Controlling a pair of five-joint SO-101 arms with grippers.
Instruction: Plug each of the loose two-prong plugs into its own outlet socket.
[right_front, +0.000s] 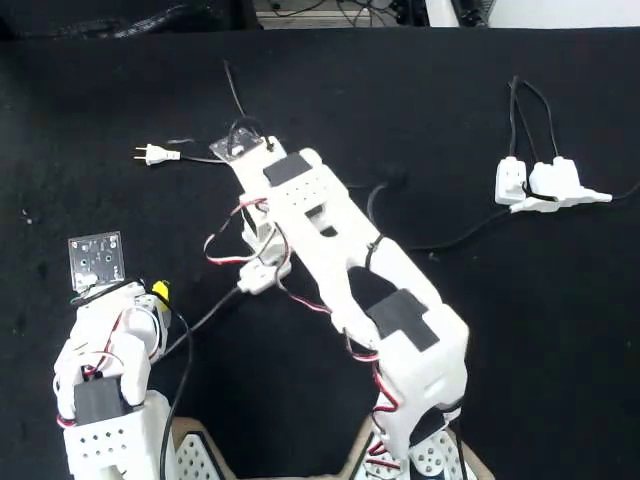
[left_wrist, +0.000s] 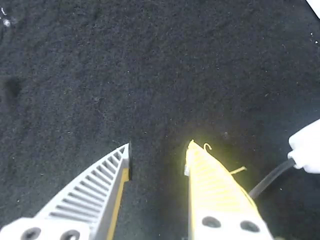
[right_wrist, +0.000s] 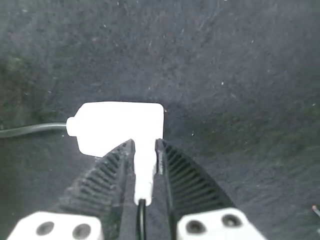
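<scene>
The right arm (right_front: 340, 250) is extended from the table's (left_wrist: 150, 60) near edge toward the far left, with the wrist bent downward. The right gripper (right_wrist: 145, 143) is closed narrowly on a white plug (right_wrist: 144, 175), whose end meets a white block (right_wrist: 117, 125) with a cord at its side. Whether the plug is seated cannot be told.

The left arm (right_front: 100, 390) is folded at the near left corner. The left gripper (left_wrist: 157, 149) is pointed down above bare table, its fingers moderately apart.

A loose plug (right_front: 155, 154) is found near the far edge, left of centre. White sockets (right_front: 535, 182) with cords lie near the right edge.
</scene>
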